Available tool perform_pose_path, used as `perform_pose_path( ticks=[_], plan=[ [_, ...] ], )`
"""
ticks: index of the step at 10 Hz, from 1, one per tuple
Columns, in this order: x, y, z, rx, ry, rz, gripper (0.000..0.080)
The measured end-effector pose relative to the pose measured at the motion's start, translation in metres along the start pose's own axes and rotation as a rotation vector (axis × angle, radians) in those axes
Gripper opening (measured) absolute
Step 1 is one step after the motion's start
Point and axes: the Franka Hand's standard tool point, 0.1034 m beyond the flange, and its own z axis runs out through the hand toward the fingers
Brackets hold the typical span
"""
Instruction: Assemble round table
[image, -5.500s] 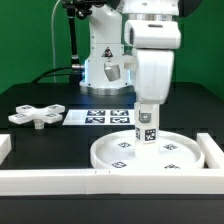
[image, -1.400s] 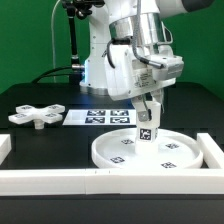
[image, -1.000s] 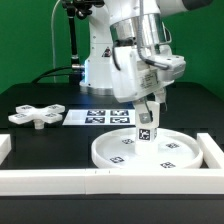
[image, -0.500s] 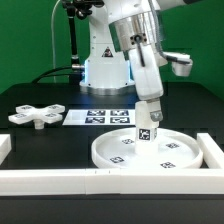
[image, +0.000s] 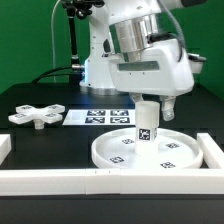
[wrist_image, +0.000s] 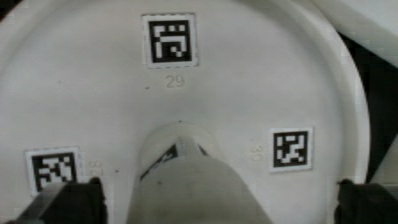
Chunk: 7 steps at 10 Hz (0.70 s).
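The white round disc (image: 170, 154) lies flat on the table toward the exterior view's right. The short post (image: 145, 126) stands upright on its centre hub, a tag facing the camera. My gripper (image: 148, 101) hangs straight over the post's top, hand turned broadside. In the wrist view the post (wrist_image: 222, 175) rises between my two fingers (wrist_image: 71, 200), with a gap on each side, so the gripper (wrist_image: 217, 197) is open around it. The disc's tagged face (wrist_image: 169, 85) fills that view. The four-armed cross piece (image: 35, 116) lies apart at the exterior view's left.
The marker board (image: 98, 117) lies behind the disc, in front of the robot base. A long white rail (image: 50, 179) runs along the front edge. Another rail (image: 213, 150) stands close against the disc on the exterior view's right.
Over the last second the wrist has turned about the post's axis, so the hand now faces broadside. The post stays upright on the hub. The disc and cross piece have not moved.
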Motion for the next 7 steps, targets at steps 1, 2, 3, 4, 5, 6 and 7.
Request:
perform_pose_path(
  ticks=[1, 2, 3, 4, 5, 6, 7],
  plan=[
    [-0.0016, -0.0051, -0.0030, -0.026, -0.007, -0.118, 0.0649],
    [-0.0012, -0.0079, -0.0046, -0.038, -0.020, -0.218, 0.0649],
    [-0.0004, -0.0074, -0.0042, -0.036, -0.019, -0.298, 0.0649],
    [-0.0004, -0.0071, -0.0038, -0.036, -0.021, -0.367, 0.0649],
    [-0.0003, -0.0070, -0.0038, -0.036, -0.022, -0.433, 0.0649],
    [-0.0001, -0.0069, -0.0038, -0.035, -0.023, -0.488, 0.0649],
    [0.0009, -0.0065, -0.0040, -0.035, -0.024, -0.572, 0.0649]
  ],
)
